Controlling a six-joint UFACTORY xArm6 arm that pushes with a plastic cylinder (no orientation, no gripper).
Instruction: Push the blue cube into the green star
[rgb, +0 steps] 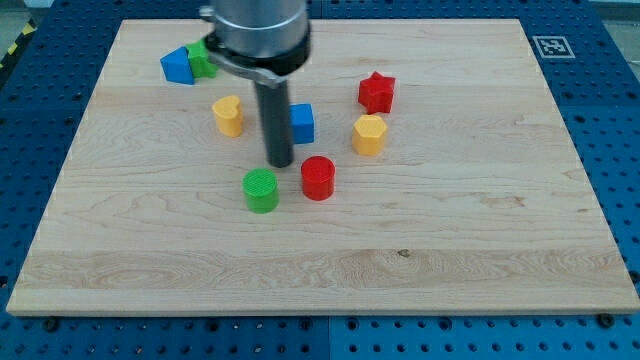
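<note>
Rested with my tip (280, 165) on the surface (470, 250), just to the view's left and bottom of the blue cube (303, 124); found the green star (204, 58) well apart toward the view's top left, so probably sat on the wrong side for the push. Carried no gripper, only a bare rod grasping nothing; hid the cube's left edge behind the rod, and much of the star behind a blue block (177, 66) and the arm's housing (255, 30).

board (480, 230): pale matt wood, visible grain | blue cube (302, 123): matt plastic | my tip (281, 165): dark, smooth, slight sheen
</note>
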